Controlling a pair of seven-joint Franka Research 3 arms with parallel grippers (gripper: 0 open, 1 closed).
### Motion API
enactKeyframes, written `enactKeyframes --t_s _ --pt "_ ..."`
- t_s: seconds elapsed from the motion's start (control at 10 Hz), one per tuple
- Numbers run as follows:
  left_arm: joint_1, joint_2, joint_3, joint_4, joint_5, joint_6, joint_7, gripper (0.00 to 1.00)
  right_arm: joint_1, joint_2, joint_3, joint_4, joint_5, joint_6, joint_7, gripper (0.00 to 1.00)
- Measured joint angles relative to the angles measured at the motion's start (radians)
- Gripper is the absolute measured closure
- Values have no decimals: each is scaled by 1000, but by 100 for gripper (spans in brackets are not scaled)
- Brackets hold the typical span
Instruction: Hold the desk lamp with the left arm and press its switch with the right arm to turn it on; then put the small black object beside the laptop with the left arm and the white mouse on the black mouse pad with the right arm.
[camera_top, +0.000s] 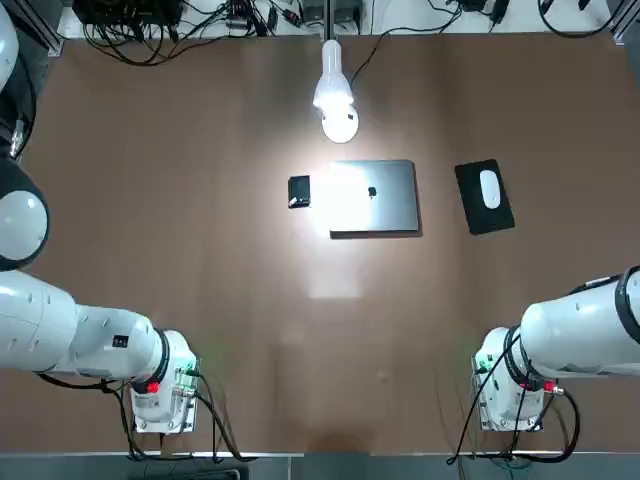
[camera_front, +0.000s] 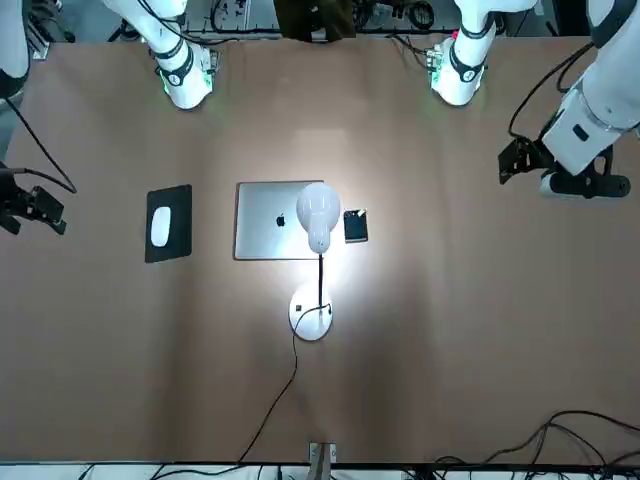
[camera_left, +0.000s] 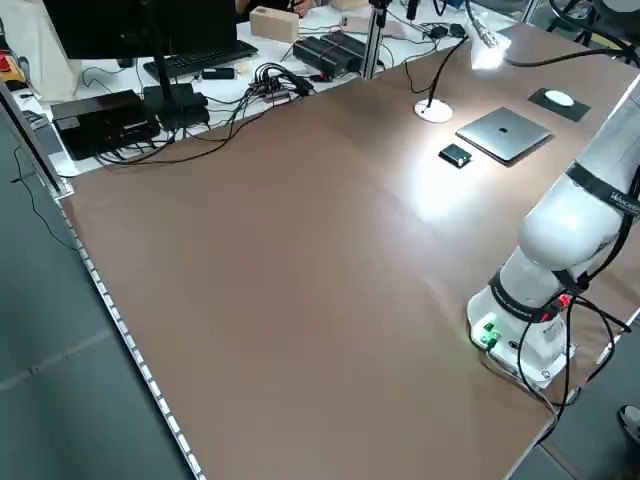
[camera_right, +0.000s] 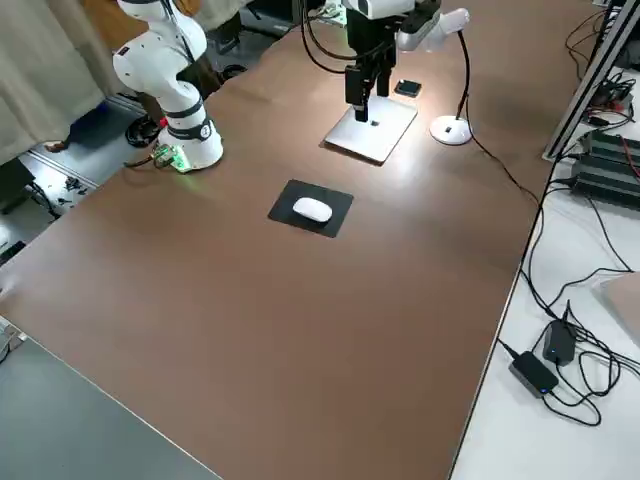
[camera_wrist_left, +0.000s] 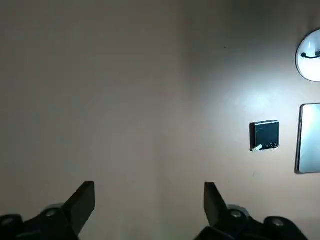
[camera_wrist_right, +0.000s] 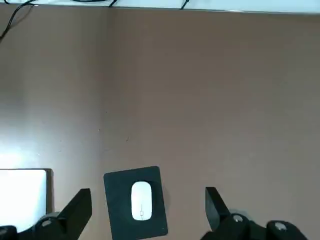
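One lit desk lamp (camera_top: 337, 105), one closed laptop (camera_top: 375, 196), one small black object (camera_top: 299, 191) just left of it, and one white mouse (camera_top: 489, 188) on one black mouse pad (camera_top: 484, 197) occupy the bench (camera_top: 180, 260) in the top view's upper middle. Left gripper (camera_wrist_left: 149, 207) and right gripper (camera_wrist_right: 148, 210) fingers are spread, empty. The laptop's logo is an apple.

The top view looks straight down on the worktop (camera_top: 180, 260), arm bases at 6 o'clock, the lamp (camera_top: 337, 105) at 12. The front view faces back from the far edge, so the laptop (camera_front: 278, 220) and lamp appear reversed. The left side view looks diagonally from a raised corner, the laptop far off at 2 o'clock. The right side view does the same from the opposite side, sharing the mouse pad (camera_right: 311, 208). Each wrist view looks down between its own jaws, high above the worktop.
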Motion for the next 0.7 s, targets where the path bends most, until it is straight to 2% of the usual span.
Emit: enactKeyframes --t_s 0.5,0.7 --pt "1 0 5 0 6 46 0 4 0 -1 0 6 0 -6 0 0" --pt "1 0 5 0 34 55 0 4 0 -3 0 30 0 -70 1 0"
